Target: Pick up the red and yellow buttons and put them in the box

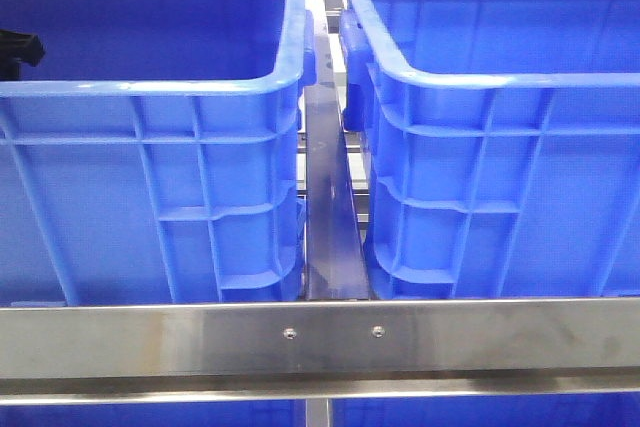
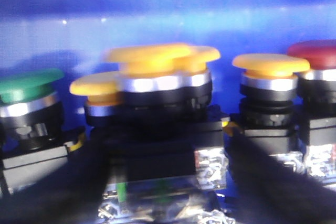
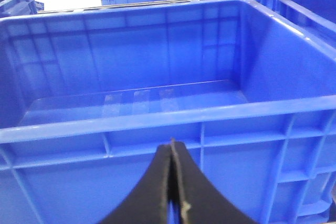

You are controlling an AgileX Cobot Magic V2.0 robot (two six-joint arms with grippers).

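Right gripper (image 3: 172, 182) hangs with its two black fingers pressed flat together, nothing between them, tips level with the near rim of a blue crate (image 3: 157, 116) and just outside its ribbed wall. Left arm (image 1: 18, 50) shows only as a black piece down inside the left crate (image 1: 150, 87), at the left edge of the picture; its fingers are dark blurs low in the wrist view and I cannot tell whether they are parted or closed. Right in front of that wrist camera stand push buttons on black bases with silver collars: a yellow button (image 2: 157, 59) in the middle, blurred and doubled, another yellow button (image 2: 270, 65) beside it, a red button (image 2: 315, 53) further along, and a green button (image 2: 29, 85) at the other end. No lettering is legible anywhere. A steel rail (image 1: 320, 337) crosses in front of both crates
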